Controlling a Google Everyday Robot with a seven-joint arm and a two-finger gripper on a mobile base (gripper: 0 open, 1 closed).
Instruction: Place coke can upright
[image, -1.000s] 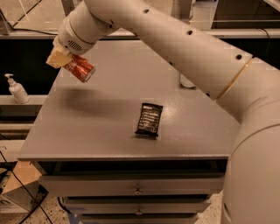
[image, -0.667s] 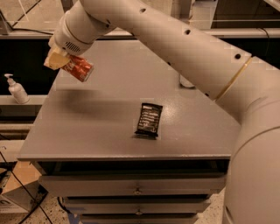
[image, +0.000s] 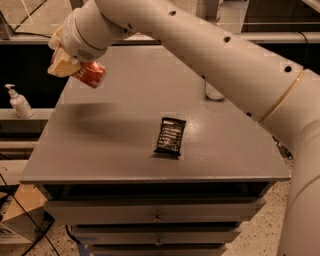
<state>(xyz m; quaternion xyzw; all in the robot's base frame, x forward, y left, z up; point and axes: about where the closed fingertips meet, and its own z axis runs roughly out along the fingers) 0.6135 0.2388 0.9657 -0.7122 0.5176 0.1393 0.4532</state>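
Note:
The coke can (image: 91, 74) is red-orange with white markings. It is held tilted in the air above the far left corner of the grey table (image: 115, 145). My gripper (image: 67, 64) is shut on the coke can, its pale fingers (image: 61, 66) wrapped around the can's left end. The white arm reaches in from the right across the table to the upper left.
A black snack wrapper (image: 170, 137) lies flat near the table's middle front. The base of a clear bottle (image: 214, 92) shows behind the arm at the right. A soap dispenser (image: 20, 102) stands on a ledge to the left. Drawers (image: 155, 212) run below the table front.
The gripper with the coke can has moved slightly up and to the left. The wrapper has not moved.

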